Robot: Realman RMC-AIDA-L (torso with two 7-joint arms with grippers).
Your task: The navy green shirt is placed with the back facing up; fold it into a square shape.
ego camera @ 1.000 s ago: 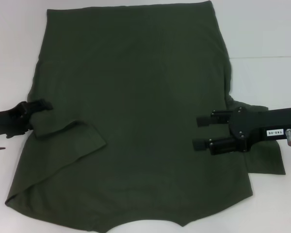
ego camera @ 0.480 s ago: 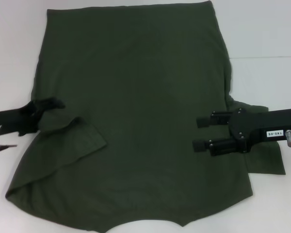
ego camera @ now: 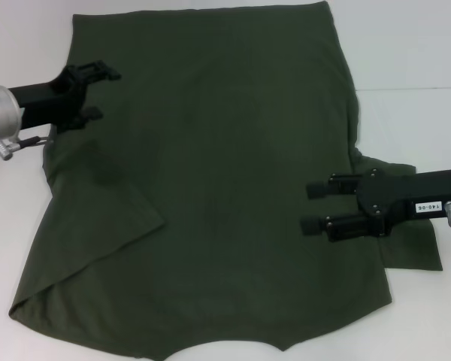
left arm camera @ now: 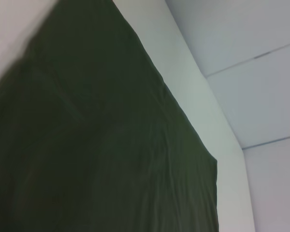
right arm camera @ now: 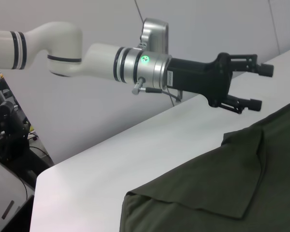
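Navy green shirt (ego camera: 210, 188) lies flat on white table (ego camera: 413, 45), left sleeve folded inward. Left gripper (ego camera: 104, 92) has lifted off the sleeve to the shirt's far-left edge, jaws apart, empty. Right gripper (ego camera: 311, 205) unmoved over the right side, jaws wide, holding nothing.

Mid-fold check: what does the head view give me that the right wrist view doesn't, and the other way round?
Head view only: the right gripper, open, over the right edge of the dark olive-green soft cloth shirt, plus the whole spread shirt on the white table. Right wrist view only: the left arm's white links and dark equipment beyond the table's end. Both: the open left gripper raised above the shirt's left side, and the folded-in left sleeve.
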